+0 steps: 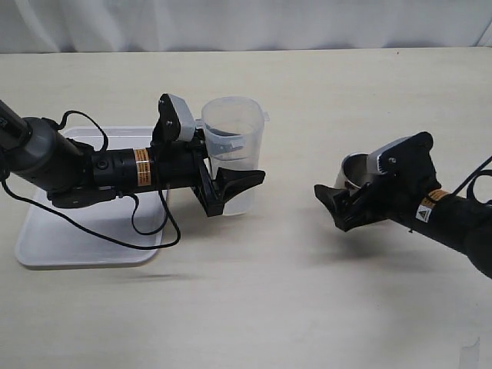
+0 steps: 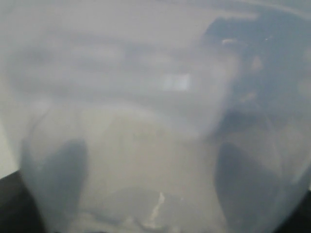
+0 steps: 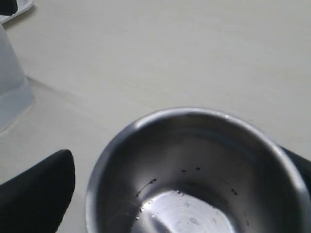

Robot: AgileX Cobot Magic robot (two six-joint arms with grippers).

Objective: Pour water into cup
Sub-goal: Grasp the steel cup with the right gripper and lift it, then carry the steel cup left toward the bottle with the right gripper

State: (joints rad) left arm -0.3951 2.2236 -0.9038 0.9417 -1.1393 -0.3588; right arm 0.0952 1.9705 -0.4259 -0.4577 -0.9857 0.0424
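A: Two sets of jaws, two vessels. How do the left jaws stand?

B: They are pressed onto the translucent plastic beaker (image 1: 234, 127). One finger (image 1: 240, 181) lies across its near wall and the other is hidden behind it. The beaker stands upright on the counter (image 1: 261, 300), just beside the white tray (image 1: 46, 246).

A: And the right jaws?

B: They flank the steel cup (image 1: 354, 167), which sits deep between them. The wrist view shows a strip of counter between one finger and the rim, so they do not pinch it.

A: The water?

B: No level reads through the beaker's cloudy wall. The cup's floor glistens, but I cannot say whether that is water.

A: What does the pour turn on?

B: The cup lies well apart from the beaker, off toward the right arm (image 1: 453, 219), with bare counter between them. I judge that either the beaker must travel across or the cup must come under its lip. Only then can the upright axis tip cupward.
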